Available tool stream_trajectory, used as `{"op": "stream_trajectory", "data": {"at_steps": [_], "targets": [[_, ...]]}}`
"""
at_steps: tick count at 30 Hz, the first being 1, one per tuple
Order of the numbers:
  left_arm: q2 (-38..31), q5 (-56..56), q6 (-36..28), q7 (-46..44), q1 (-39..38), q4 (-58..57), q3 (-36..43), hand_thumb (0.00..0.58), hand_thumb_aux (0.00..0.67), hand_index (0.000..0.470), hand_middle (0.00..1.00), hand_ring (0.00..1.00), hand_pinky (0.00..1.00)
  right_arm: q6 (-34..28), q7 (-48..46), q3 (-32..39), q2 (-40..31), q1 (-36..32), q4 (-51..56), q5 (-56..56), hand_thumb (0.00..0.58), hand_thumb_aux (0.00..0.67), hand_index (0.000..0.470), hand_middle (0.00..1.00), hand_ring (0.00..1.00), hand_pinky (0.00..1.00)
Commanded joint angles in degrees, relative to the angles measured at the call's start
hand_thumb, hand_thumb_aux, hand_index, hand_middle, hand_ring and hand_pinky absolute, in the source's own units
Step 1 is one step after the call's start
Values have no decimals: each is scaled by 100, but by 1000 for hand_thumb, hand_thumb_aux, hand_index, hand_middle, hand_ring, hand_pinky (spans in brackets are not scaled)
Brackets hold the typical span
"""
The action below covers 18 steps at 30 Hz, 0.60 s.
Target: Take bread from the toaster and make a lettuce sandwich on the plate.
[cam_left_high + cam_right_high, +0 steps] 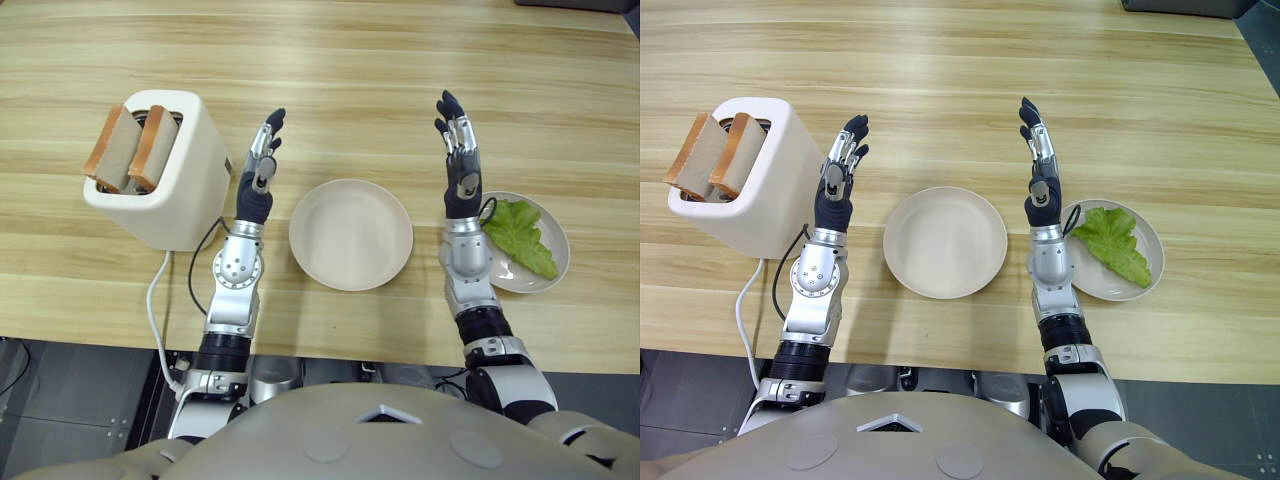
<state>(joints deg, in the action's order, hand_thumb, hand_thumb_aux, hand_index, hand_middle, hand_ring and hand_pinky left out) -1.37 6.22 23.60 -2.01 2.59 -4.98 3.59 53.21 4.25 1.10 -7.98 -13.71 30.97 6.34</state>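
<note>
I'm looking down on a pale wood-plank table (pixel 400 60), with its near edge at 6 o'clock and dark floor below it. From the centre towards 12 o'clock the boards lie open.

- **Toaster:** one white toaster (pixel 185 190) sits at 9 o'clock, and its cord (pixel 155 310) drops over the near edge.
- **Bread:** two bread slices (pixel 112 150) (pixel 152 148) stand in the slots.
- **Plates:** there are two. The empty plate (pixel 350 235) is at centre, and a smaller dish (pixel 510 272) at 3 o'clock is level with it.
- **Lettuce:** one lettuce leaf (pixel 520 232) lies on the smaller dish.

My left hand (pixel 260 170) is between toaster and plate. My right hand (pixel 460 160) is between plate and dish. Both have fingers straight towards 12 o'clock and hold nothing.
</note>
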Motion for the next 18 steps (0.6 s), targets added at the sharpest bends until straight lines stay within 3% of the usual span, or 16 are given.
{"op": "stream_trajectory", "data": {"at_steps": [1,18], "targets": [[-16,76,39,41,-9,-183,44,0,0,0,0,0,0,55,-32,-42,17,-51,110,36,0,0,0,0,0,0],[-169,292,213,212,-94,237,0,0,0,0,0,0,0,102,-21,-51,46,-1,39,65,0,0,0,0,0,0]]}}
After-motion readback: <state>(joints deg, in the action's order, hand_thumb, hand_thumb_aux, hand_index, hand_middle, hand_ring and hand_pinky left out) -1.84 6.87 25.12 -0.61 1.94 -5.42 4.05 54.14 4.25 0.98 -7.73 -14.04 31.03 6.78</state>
